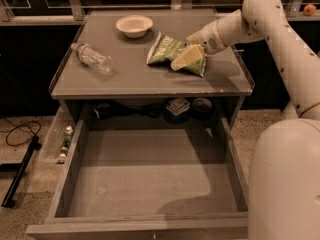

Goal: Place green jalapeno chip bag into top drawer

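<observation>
1. The green jalapeno chip bag (166, 49) lies crumpled on the grey surface (135, 80), right of the middle and toward the back. Its left part shows darker green print, and its right part is partly covered by a paler, yellowish finger of the tool.
2. The tool (196, 40) is at the bag's upper right corner, with that finger over the bag's right part. It is mostly open and closing; I cannot tell whether it has hold of the bag.
3. The arm (280, 39) comes in from the right. A thick white upper link rises beside the robot's body to a rounded elbow high at the back right. From there the forearm slopes down and to the left, ending low over the surface at the bag.
4. A shallow pale bowl (134, 25) stands upright near the back edge, to the left of the bag and apart from it.
5. A clear plastic water bottle (92, 57) lies on its side near the left edge, well apart from the bag.
6. Below the surface the top drawer (150, 181) is pulled out toward the camera, its flat grey bottom bare.
7. In the dark gap behind the drawer, under the surface, sit several dark items (176, 109) that I cannot make out.
8. The robot's white body (285, 184) fills the lower right corner, beside the drawer's right wall.
</observation>
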Robot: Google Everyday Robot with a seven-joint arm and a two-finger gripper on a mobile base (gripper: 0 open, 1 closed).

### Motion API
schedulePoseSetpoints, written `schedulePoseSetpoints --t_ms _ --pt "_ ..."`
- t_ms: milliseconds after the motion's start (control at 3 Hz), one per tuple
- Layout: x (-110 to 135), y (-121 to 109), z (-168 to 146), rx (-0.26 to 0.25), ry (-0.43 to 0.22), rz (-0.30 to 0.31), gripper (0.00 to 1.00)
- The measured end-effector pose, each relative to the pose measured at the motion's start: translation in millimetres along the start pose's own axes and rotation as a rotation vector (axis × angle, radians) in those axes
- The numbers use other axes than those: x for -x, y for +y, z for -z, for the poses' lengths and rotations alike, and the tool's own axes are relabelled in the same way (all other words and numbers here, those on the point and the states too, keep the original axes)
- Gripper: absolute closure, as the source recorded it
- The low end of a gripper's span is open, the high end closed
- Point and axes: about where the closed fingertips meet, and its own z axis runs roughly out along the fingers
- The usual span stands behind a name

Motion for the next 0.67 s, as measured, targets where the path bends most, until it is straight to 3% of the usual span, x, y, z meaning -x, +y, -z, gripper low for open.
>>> schedulePoseSetpoints --t_ms 667 --pt "0.0 0.0 -0.1 0.000 0.000 0.000 0.64"
